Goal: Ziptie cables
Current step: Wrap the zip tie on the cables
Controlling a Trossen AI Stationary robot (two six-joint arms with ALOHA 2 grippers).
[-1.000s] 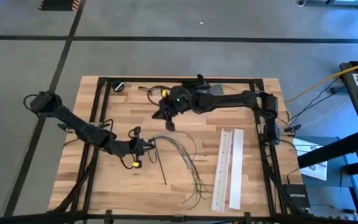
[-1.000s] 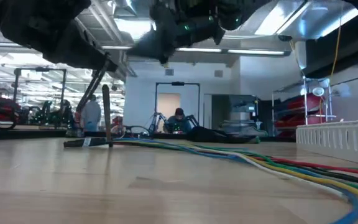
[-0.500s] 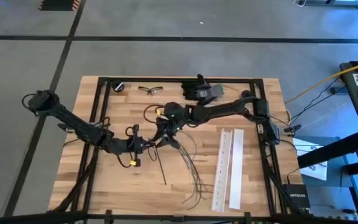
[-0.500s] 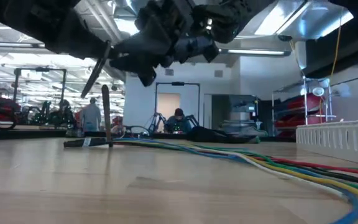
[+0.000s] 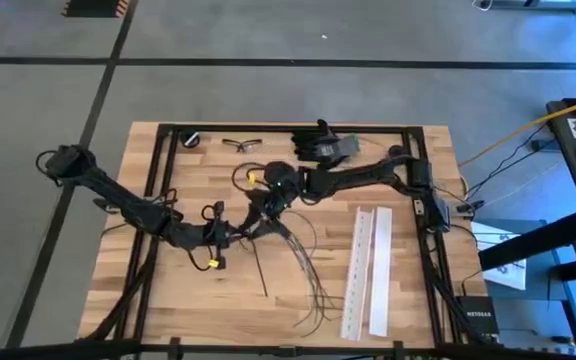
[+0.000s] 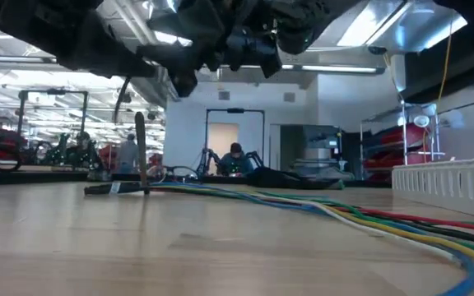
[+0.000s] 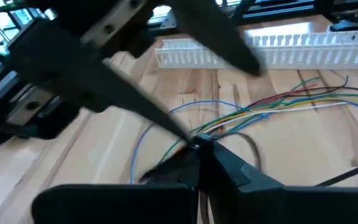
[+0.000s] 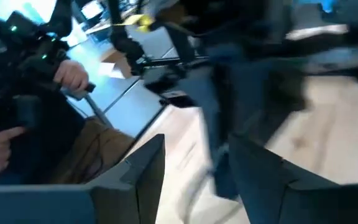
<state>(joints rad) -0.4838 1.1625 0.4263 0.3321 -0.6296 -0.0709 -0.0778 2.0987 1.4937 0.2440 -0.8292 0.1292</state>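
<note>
— High view first: where did we find the cables [image 5: 303, 262]?

— Fanned out on the wooden worktop [image 5: 168, 310] near its middle, running from beneath the two hands toward the near edge, just beside the two white strips [image 5: 366, 270] that lay toward the right edge.

— And the hands?

— We saw the left hand [image 5: 236, 232] and the right hand [image 5: 258, 213] meeting at the gathered end of the bundle, close to the worktop's centre. In the left wrist view the left hand [image 7: 199, 149] had its fingers pressed together, pinching a thin black zip tie above the cables [image 7: 272, 102] where the coloured strands converge. The right arm's dark fingers crossed just above that spot.

— Was the right hand spread?

— In the right wrist view we saw its two fingers [image 8: 145, 165] standing apart, with a blurred dark shape between them; we could not tell what it was.

— Anything else on the worktop?

— Safety glasses [image 5: 242, 145] and a black glove [image 5: 316, 141] lay along the far edge.
</note>
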